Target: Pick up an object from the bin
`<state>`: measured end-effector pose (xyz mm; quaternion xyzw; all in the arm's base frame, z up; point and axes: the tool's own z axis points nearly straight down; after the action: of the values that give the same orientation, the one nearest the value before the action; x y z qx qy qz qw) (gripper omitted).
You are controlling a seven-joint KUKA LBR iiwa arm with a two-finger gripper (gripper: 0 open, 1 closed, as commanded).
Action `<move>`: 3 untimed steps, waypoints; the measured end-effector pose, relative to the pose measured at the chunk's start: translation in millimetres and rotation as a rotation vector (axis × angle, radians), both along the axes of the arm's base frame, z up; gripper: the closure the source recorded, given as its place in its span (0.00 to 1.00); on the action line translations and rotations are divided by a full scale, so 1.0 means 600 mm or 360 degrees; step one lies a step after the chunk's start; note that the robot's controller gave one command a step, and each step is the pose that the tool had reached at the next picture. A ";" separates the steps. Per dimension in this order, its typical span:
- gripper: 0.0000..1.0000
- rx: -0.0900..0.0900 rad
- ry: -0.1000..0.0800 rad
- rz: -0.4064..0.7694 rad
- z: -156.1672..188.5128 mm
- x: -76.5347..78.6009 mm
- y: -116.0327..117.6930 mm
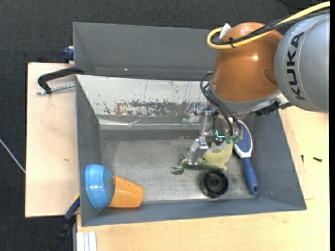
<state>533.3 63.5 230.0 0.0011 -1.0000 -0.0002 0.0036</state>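
1. Fingers (197,151) are hanging low at the right of the bin (86,140), against a pale green soft toy (219,158); whether they are open or clamped cannot be told.
2. The grasp appears to be settling: taking the toy's thick middle, not its dark trailing leg, is looking wisest.
3. A black round cap (213,184) and a blue-handled brush (247,156) are lying just beside the toy, so a straight lift is looking safest.
4. Open floor is stretching left toward a blue-and-orange cup (110,191), well apart; the right wall is standing near.
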 end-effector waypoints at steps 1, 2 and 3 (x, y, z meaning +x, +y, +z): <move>0.00 -0.0002 0.0000 -0.0099 -0.157 0.007 -0.063; 0.00 0.0002 -0.0021 0.0118 -0.263 0.028 -0.096; 1.00 0.0003 -0.0036 0.0118 -0.258 0.032 -0.095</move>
<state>552.5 6.8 75.2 0.0382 -0.9992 -0.0011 -0.0076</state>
